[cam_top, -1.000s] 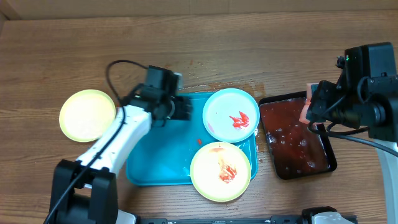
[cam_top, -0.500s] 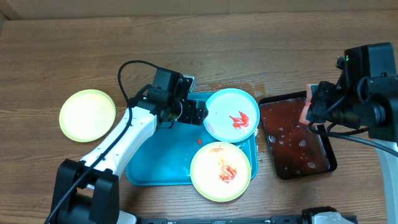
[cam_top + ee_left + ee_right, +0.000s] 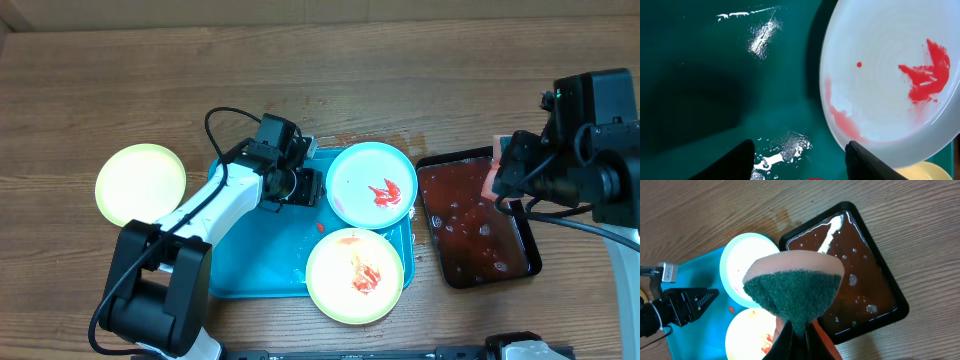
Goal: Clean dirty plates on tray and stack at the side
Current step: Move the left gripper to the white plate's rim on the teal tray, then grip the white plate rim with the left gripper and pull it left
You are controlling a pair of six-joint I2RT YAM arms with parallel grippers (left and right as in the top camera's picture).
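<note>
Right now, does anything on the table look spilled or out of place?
Yes. The blue plate and the yellow plate on the tray carry red smears, a red drop lies between them, and a stain marks the table behind.

the blue plate [image 3: 880, 75] runs off the left wrist view's edge and the sponge [image 3: 792, 290] partly covers a yellow-green plate [image 3: 745, 335].
</note>
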